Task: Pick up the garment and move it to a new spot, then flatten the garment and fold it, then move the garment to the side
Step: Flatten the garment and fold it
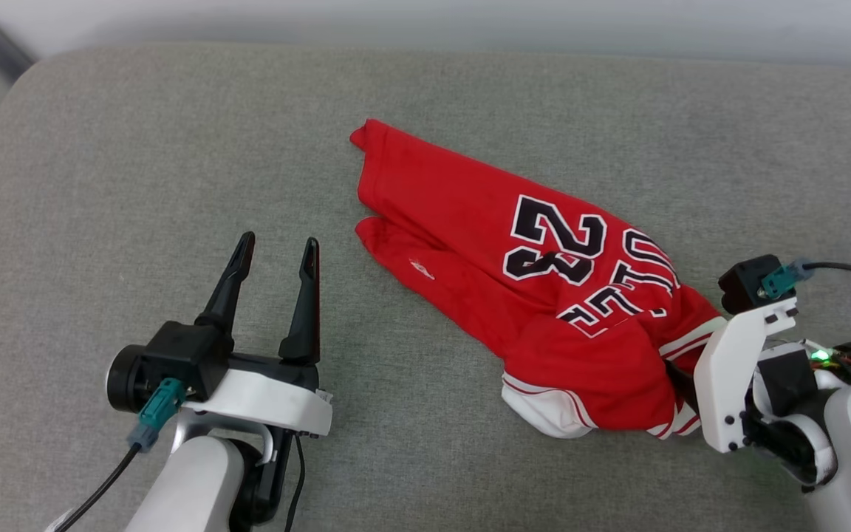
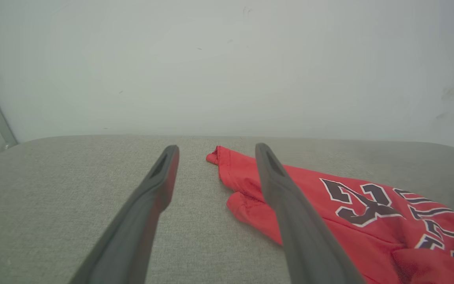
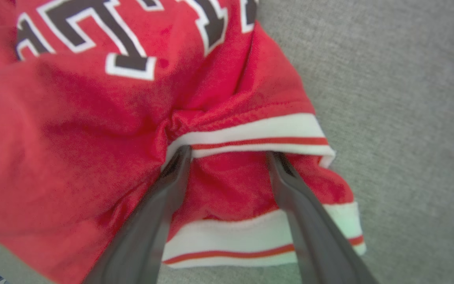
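The garment (image 1: 514, 281), a red jersey with a black, white-edged 23 and lettering, lies crumpled on the grey padded surface (image 1: 137, 148), right of centre. One red end points far and left, while the bunched end with white, red-striped trim (image 3: 250, 134) sits near and right. Right gripper (image 3: 230, 154): at that bunched end, fingers apart, tips tucked beneath a band of the trim with a fold of red cloth between them, not clamped on it. Left gripper (image 1: 279, 240): well left of the jersey, fingers apart and holding nothing, pointing towards the far pale wall (image 2: 227, 59). Likely step: the first pick-up. Risks, as judged: should the right fingers close on one loose layer or on the trim alone, the cloth may slip out on lifting; a grip on several bunched layers would carry the tangle to the new spot and make flattening harder; tips hooked under the band may snag on release
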`<state>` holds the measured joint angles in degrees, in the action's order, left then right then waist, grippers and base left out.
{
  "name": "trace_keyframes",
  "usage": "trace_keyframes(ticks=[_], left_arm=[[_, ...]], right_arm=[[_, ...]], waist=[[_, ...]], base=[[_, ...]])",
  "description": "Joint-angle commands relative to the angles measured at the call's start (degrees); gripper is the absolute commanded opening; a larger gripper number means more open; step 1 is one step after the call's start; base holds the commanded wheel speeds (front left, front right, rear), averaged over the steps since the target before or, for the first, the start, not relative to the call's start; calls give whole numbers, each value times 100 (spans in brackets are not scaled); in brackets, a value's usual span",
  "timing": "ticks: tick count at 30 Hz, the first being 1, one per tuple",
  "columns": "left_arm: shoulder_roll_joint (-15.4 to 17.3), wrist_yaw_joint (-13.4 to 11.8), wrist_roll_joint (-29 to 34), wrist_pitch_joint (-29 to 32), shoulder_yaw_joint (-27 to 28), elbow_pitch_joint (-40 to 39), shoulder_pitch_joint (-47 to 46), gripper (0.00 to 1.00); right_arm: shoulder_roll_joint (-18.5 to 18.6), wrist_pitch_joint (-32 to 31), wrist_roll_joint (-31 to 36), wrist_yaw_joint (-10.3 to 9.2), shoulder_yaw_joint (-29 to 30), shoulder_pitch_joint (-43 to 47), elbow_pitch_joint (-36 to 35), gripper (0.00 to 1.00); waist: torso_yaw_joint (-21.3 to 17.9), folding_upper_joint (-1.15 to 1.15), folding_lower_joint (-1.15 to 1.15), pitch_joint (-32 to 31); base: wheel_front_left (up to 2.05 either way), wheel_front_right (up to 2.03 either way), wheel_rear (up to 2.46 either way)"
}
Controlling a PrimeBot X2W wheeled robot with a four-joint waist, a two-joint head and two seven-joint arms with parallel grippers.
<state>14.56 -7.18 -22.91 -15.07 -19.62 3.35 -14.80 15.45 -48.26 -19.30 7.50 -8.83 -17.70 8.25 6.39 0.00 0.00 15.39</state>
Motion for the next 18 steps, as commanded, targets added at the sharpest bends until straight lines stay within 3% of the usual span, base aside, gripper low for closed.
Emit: trace_keyframes(ticks=[1, 4, 5, 6, 7, 11, 18], left_arm=[[-43, 41, 47, -14, 39, 36, -86, 100], [-137, 133, 112, -14, 104, 124, -123, 100], [-163, 160, 123, -14, 133, 152, -131, 100], [-182, 192, 147, -14, 158, 171, -137, 100], [-199, 212, 166, -14, 183, 190, -132, 100], [-260, 292, 247, -14, 288, 258, -71, 100], [-377, 424, 376, -14, 420, 206, -186, 100]], right_arm=[[51, -81, -50, -3, -82, -19, 190, 100], [48, -186, -185, -3, -267, 16, 571, 100], [2, -211, -280, -4, -308, 22, 679, 61], [15, -183, -288, -3, -387, -12, 719, 37], [43, -105, -314, -3, -430, -77, 730, 0], [175, 280, -394, -3, -477, -434, 521, 0], [378, 864, 118, -3, -91, -1247, 246, 0]], waist=[[86, 0, 0, 105], [116, 0, 0, 137], [119, 0, 0, 137], [119, 0, 0, 130], [118, 0, 0, 115], [88, 0, 0, 66], [71, 0, 0, 279]], base=[[0, 0, 0], [0, 0, 0], [0, 0, 0], [0, 0, 0], [0, 0, 0], [0, 0, 0], [0, 0, 0]])
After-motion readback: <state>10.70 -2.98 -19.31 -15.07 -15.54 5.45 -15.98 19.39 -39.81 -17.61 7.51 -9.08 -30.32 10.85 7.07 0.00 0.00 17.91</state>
